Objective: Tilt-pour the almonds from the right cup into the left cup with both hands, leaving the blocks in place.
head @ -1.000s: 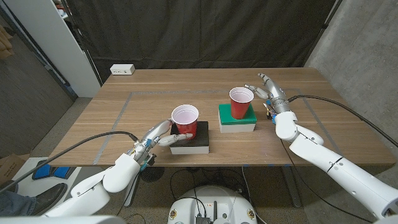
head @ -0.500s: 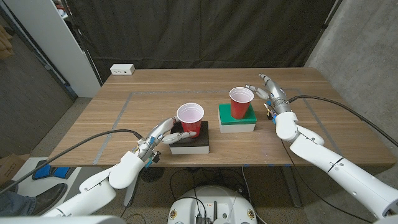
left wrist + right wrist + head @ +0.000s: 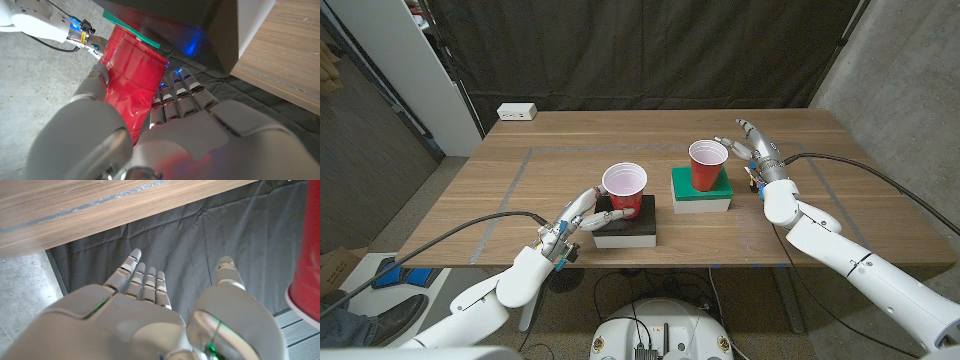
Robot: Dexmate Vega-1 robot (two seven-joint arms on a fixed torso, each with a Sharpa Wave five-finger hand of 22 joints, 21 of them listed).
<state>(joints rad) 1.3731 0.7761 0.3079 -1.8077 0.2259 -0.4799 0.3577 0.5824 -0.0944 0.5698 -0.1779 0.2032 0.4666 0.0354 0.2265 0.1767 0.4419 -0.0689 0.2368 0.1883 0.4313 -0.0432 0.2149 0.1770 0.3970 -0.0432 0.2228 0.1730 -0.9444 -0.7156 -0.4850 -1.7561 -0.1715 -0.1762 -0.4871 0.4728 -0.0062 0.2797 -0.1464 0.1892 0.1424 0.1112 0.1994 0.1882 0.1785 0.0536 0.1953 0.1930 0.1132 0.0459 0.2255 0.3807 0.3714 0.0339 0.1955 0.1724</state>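
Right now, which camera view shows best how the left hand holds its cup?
The left wrist view: the left hand visibly wraps the red cup. The head view shows this hand at the cup smaller. In the right wrist view I cannot make it out.

left red cup (image 3: 624, 187) gripped over black block (image 3: 638, 220); right cup (image 3: 707, 164) upright on green block (image 3: 701, 190).
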